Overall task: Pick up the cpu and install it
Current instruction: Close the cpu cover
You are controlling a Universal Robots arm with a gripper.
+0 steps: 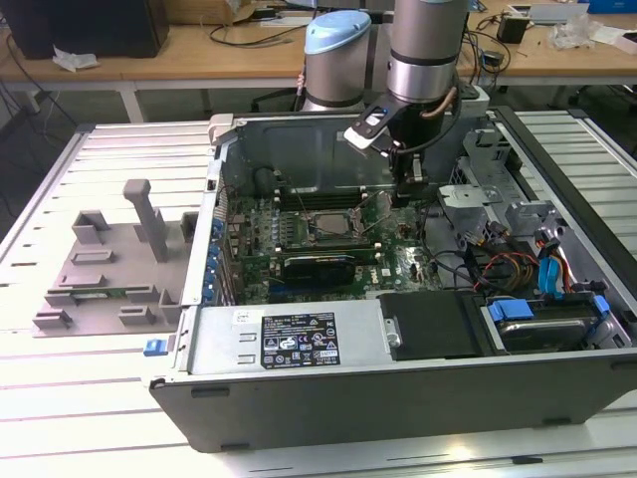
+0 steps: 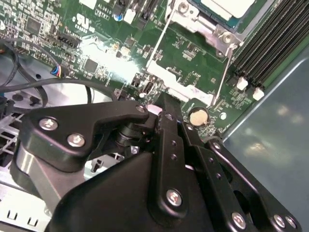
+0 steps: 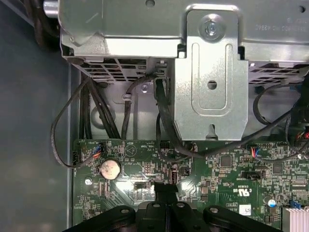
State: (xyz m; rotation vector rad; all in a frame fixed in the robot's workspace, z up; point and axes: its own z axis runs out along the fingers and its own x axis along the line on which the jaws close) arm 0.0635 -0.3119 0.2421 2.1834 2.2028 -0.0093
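White slatted table (image 1: pixel 90 418), with wooden desks (image 1: pixel 179 45) behind. An open computer case (image 1: pixel 299 344) lies on the table, its green motherboard (image 1: pixel 398 261) exposed. The cpu (image 2: pixel 226 6) has a pale silver-grey top and a thin darker rim. It sits flat in the metal socket frame (image 2: pixel 193 23), to the exterior view's left of the claw (image 3: pixel 164 189) and apart from it. The arm (image 1: pixel 428 50) comes down near-vertical into the case. Claw fingers pressed together, pinching nothing, tip close over the board near the coin cell (image 3: pixel 110 169).
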